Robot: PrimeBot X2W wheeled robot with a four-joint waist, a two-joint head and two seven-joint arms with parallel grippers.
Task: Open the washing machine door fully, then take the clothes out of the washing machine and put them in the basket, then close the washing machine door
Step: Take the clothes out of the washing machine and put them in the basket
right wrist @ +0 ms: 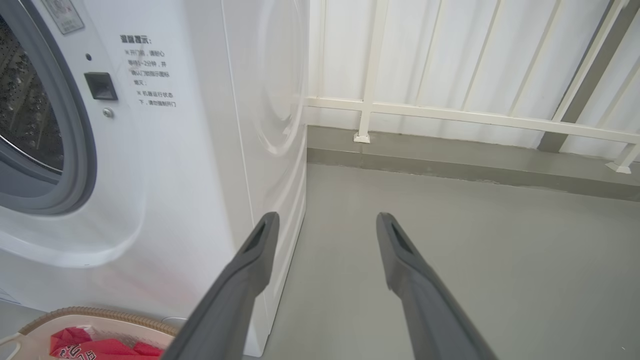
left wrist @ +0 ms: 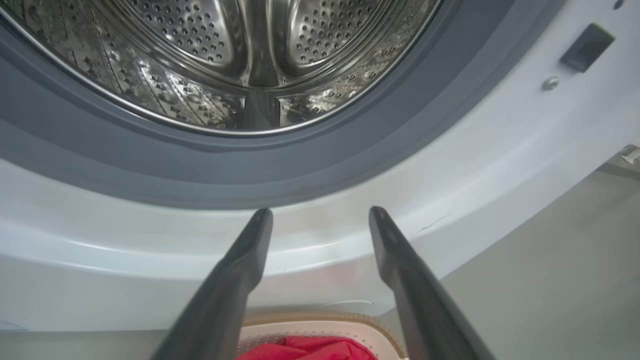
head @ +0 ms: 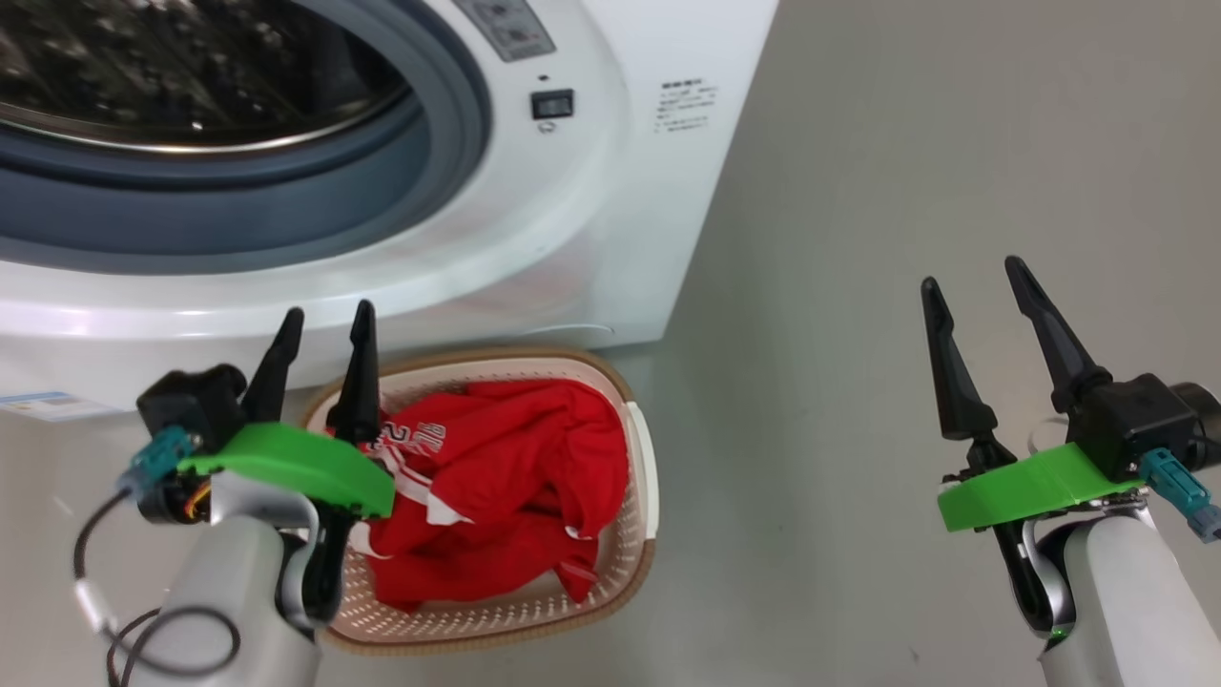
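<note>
The red clothes (head: 496,491) lie bunched in the cream basket (head: 641,448) on the floor in front of the white washing machine (head: 572,229). Its steel drum (left wrist: 235,60) shows through the open mouth, ringed by grey rubber; the washing machine door is out of view. My left gripper (head: 324,329) hovers open above the basket's left rim, fingers pointing at the machine's front, nothing between them. In the left wrist view the clothes (left wrist: 310,350) show below the open left gripper (left wrist: 320,215). My right gripper (head: 968,277) is open over bare floor, well right of the basket.
Grey floor (head: 906,191) stretches to the right of the machine. A white railing (right wrist: 450,112) and a low grey kerb (right wrist: 450,167) run behind it. The machine's door latch slot (head: 552,103) and printed labels sit on its front panel.
</note>
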